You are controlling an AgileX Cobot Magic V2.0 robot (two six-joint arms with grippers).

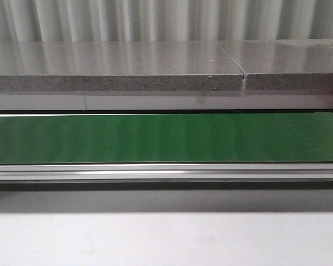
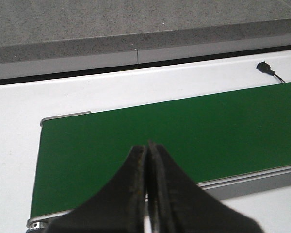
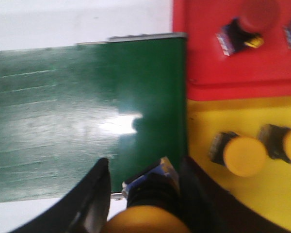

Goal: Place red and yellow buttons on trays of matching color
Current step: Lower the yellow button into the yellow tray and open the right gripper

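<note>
While the right gripper [image 3: 145, 194] pinches a yellow button [image 3: 148, 218] between its dark fingers [image 3: 94, 194], cap toward the camera and blue-edged base pointing away, the load hangs over the end of the green conveyor belt [image 3: 63, 121], just short of the yellow tray [image 3: 208, 116] beside it. Two yellow buttons [image 3: 240, 154] already lie in that tray, and at least one red button [image 3: 250, 22] sits in the red tray [image 3: 194, 58] next along from the belt's end. The right wrist picture is smeared, so fine detail of the grip cannot be read. Done well, the step would carry the button clear across the tray's near wall before release, toward bare yellow floor away from the pieces already there. The left gripper [image 2: 147, 160] hangs with its jaws pressed together on nothing, over the belt's other end. No button shows on the belt in the front view.
</note>
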